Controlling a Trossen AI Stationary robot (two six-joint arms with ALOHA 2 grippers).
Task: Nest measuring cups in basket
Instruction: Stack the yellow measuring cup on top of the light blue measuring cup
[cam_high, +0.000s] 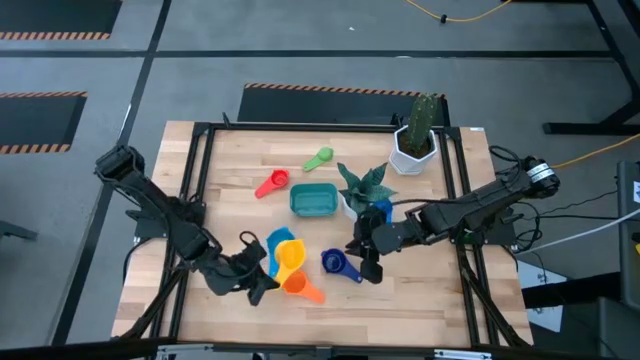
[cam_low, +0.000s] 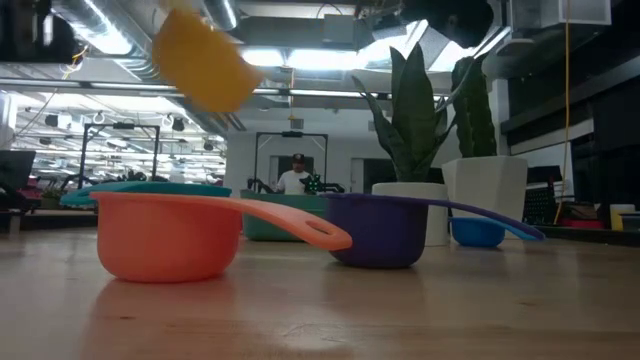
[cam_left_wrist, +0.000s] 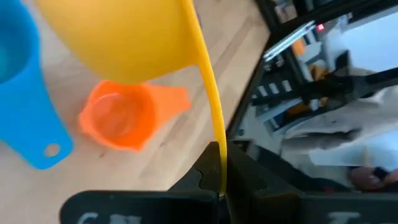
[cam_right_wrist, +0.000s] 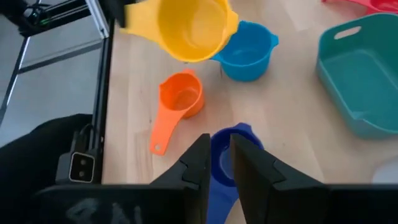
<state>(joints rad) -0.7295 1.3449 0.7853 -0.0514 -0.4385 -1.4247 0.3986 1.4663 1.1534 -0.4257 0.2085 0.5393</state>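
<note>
My left gripper (cam_high: 262, 278) sits near the table's near-left part, shut on the yellow cup (cam_high: 288, 255), which is up in the air (cam_low: 200, 60). Below it the orange cup (cam_high: 300, 287) and, beside it, the light blue cup (cam_high: 274, 240) rest on their bases. The dark blue cup (cam_high: 335, 262) stands on the table with its handle free (cam_low: 500, 222). My right gripper (cam_high: 368, 268) hovers above that handle, narrowly open (cam_right_wrist: 221, 163), touching nothing. The teal basket (cam_high: 314, 200) stands mid-table. The red cup (cam_high: 272, 183) and green cup (cam_high: 318, 158) lie beyond it. My left gripper pinches the yellow cup's handle near its free end (cam_left_wrist: 219, 168) between the two fingers, the thin handle edge-on in the gap. The cup is lifted clear, its bowl (cam_left_wrist: 124, 37) out ahead of the fingers over the orange cup (cam_left_wrist: 118, 118).
A spiky green plant in a small pot (cam_high: 362, 190) stands right of the basket, with another blue cup (cam_high: 380, 211) beside it. The white cactus pot (cam_high: 414, 145) is at the far right corner. Black frame rails (cam_high: 190, 200) run along the table's sides.
</note>
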